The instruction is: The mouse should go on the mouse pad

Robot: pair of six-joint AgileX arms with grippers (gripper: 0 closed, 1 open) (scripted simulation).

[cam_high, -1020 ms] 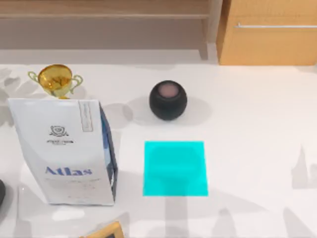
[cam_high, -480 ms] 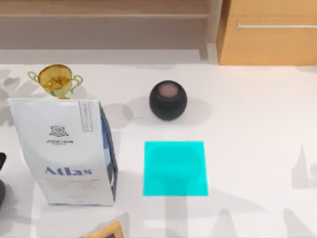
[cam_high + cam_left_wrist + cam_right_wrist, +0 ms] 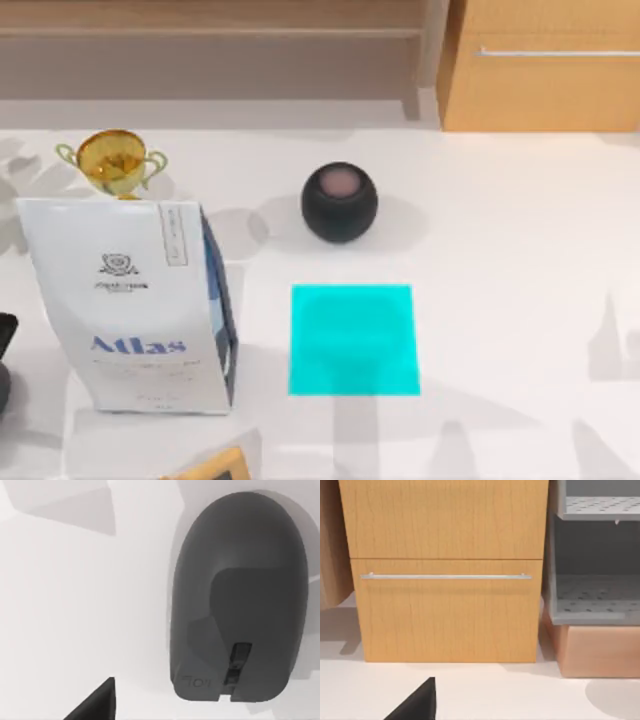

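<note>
left gripper at the table's left edge, 9 o'clock, can't tell its grip | mouse lies flat right under it | white bag | mouse pad bare, middle | black ball at its 12 o'clock

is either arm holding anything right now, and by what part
Nothing is held. The mouse lies free on the white table below the left arm's camera, and the mouse pad is bare.

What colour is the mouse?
Dark grey, almost black. The mouse shows best in the left wrist view, lying on the white table.
</note>
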